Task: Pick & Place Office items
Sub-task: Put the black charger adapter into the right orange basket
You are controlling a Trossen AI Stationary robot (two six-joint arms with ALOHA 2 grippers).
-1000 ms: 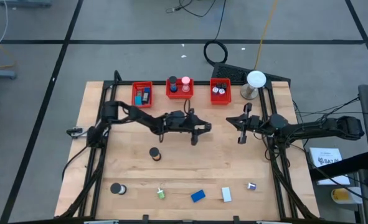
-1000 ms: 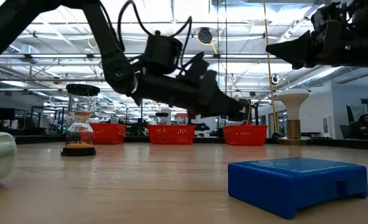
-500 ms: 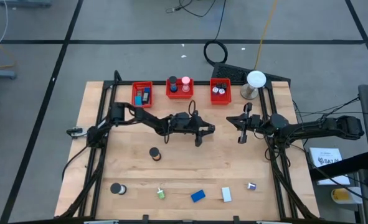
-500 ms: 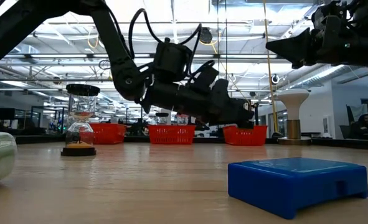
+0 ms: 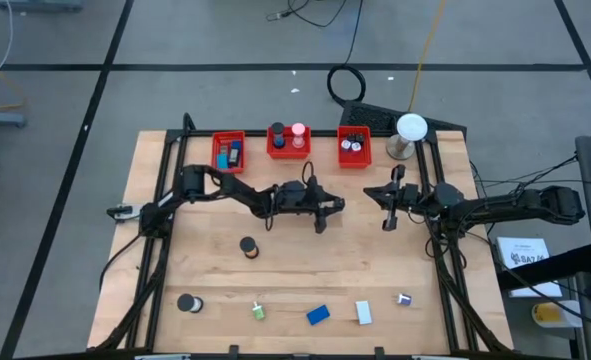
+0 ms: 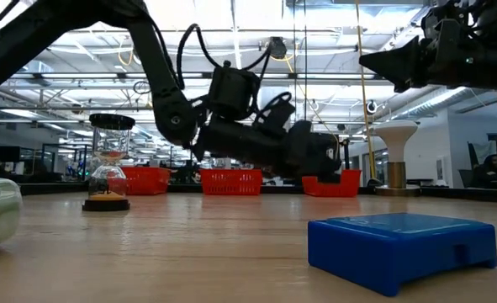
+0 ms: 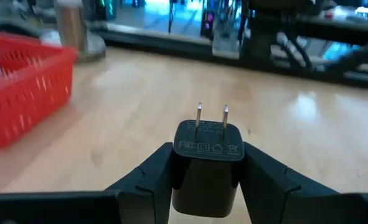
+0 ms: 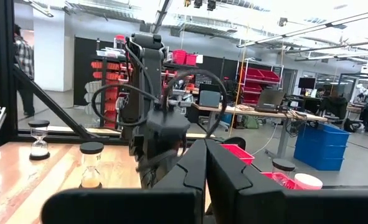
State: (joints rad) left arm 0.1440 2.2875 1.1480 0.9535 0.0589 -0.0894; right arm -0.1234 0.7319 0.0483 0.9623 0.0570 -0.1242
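Observation:
My left gripper (image 5: 322, 210) hovers over the middle of the table, shut on a black plug-in charger (image 7: 207, 162) whose two metal prongs (image 7: 212, 115) point up. My right gripper (image 5: 386, 213) waits shut and empty at the table's right side, raised well above the wood (image 6: 383, 63). Loose office items lie along the near edge: a black-capped hourglass (image 5: 187, 303), a green bit (image 5: 259, 312), a blue block (image 5: 318, 315), a white block (image 5: 363, 313) and a small bit (image 5: 403, 298). Another hourglass (image 5: 247, 247) stands upright left of centre. My left gripper pinches the charger's two opposite side faces (image 7: 179, 168) between its two fingers (image 7: 147, 180). The fingers come nearly level from the table's left. The charger is lifted clear of the table, with its pronged face turned up.
Three red bins (image 5: 229, 152) (image 5: 287, 142) (image 5: 354, 147) with items in them stand along the far edge, well clear of my left gripper (image 7: 22, 87). A white dome (image 5: 411, 128) stands at the far right corner. Bare wood lies between the gripper and the near items.
My left gripper has come down toward the table with the charger and reached a little farther toward the right edge, staying shut on it. The right arm has kept still.

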